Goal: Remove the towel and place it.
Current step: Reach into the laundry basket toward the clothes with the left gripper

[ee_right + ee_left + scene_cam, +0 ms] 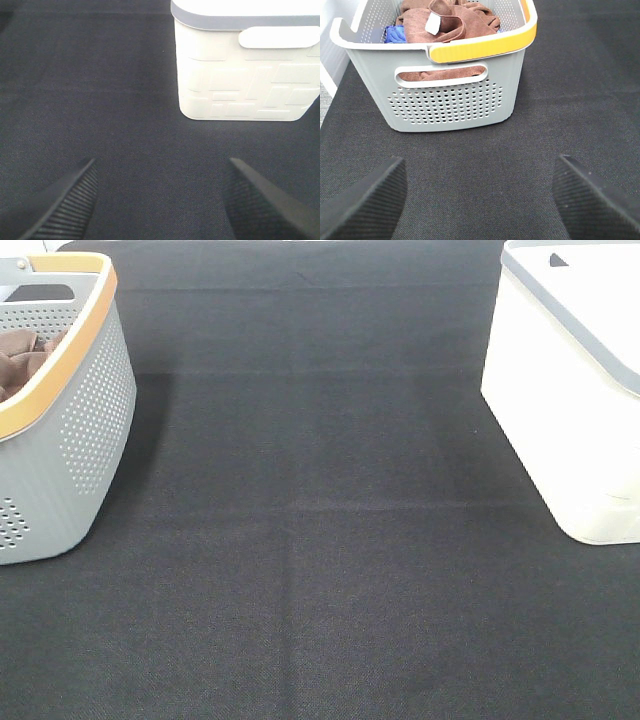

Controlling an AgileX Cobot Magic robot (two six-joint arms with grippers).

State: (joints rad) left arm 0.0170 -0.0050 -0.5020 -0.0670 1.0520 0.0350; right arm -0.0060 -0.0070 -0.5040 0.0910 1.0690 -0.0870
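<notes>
- Lying bunched in the grey basket [450, 105] at the table's [320, 540] left edge, the towel [460, 27] looks soft and light.
- Best pinched at a raised fold near its white tag [432, 22].
- Both empty: the left gripper [480, 166] and right gripper [161, 166] stand spread wide.

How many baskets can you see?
2. The grey basket stands at the left, the white basket at the right. Both are cut off by the picture's edge; more could sit out of view.
</notes>
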